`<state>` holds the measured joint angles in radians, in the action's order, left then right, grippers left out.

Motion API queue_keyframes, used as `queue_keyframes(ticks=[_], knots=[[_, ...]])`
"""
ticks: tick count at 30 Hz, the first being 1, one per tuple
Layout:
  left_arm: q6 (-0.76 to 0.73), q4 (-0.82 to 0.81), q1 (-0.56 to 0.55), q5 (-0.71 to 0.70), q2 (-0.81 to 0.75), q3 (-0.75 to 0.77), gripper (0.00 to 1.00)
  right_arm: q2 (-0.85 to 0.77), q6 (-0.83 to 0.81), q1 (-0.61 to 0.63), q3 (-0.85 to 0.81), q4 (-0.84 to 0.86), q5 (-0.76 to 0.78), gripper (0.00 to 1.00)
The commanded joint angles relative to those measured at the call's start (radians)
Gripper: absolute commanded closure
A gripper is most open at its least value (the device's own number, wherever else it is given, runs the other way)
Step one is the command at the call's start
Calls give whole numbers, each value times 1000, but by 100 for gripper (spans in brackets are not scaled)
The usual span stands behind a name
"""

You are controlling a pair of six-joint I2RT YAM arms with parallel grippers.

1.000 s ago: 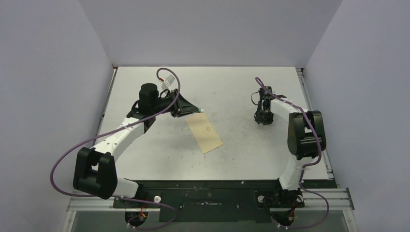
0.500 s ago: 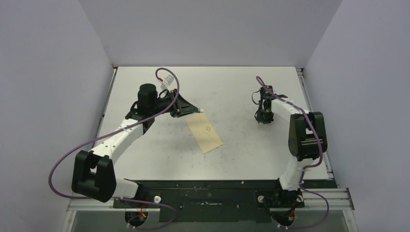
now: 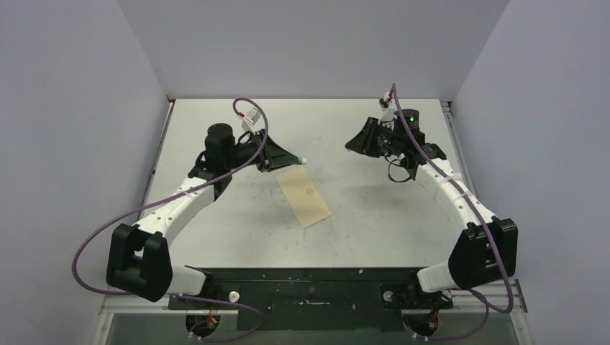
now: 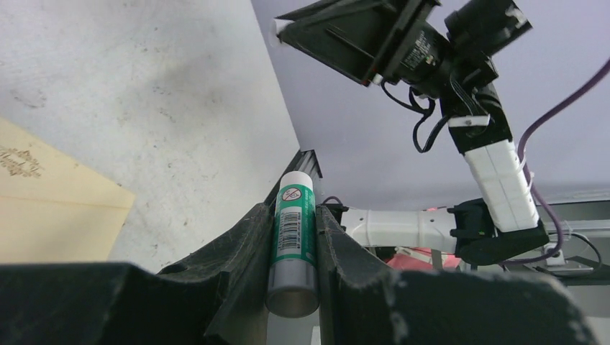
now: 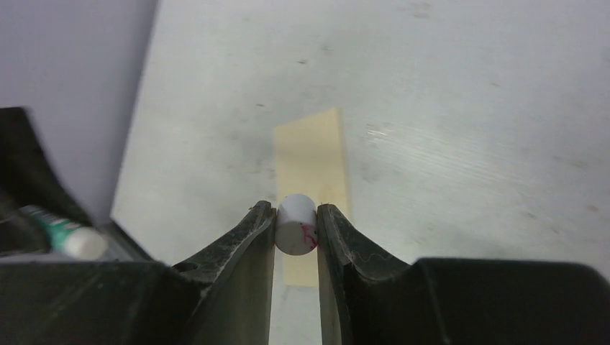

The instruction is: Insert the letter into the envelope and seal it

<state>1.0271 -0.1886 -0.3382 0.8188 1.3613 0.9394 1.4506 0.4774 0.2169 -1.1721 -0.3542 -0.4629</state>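
Observation:
The pale tan envelope [image 3: 304, 199] lies flat on the table, mid-left, with a small dark ornate mark on it; it also shows in the left wrist view [image 4: 50, 208] and the right wrist view [image 5: 311, 154]. The dark-bordered letter is out of view. My left gripper [image 3: 291, 159] is shut on a green and white glue stick [image 4: 293, 237], held high above the table. My right gripper [image 3: 352, 146] is raised off the table, points left, and is shut on a small white cap [image 5: 296, 224] with a red mark.
The grey table [image 3: 360, 215] has a rail along its right edge [image 3: 460, 158]. Grey walls close in the left, back and right. The right arm's cable [image 3: 403, 169] hangs under its wrist.
My right arm has lifted from the table on the right and swung up and left, its gripper now pointing at the left gripper. My left gripper has moved slightly up and right.

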Motion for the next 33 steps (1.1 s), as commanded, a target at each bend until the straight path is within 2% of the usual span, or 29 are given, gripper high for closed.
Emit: queue_keyframes(ticks=[1,7,23,33], knots=[[62,-148,-11,41,-5,31,100,-64,200,93,29,292,-311,95],[102,-206,-26,56,3,33,100,-59,304,195,28,427,-348,95],[26,-121,-33,-3,-16,26,100,-56,249,237,-29,316,-383,95],[28,-123,-32,-1,-10,40,100,-38,231,257,-57,279,-390,95]])
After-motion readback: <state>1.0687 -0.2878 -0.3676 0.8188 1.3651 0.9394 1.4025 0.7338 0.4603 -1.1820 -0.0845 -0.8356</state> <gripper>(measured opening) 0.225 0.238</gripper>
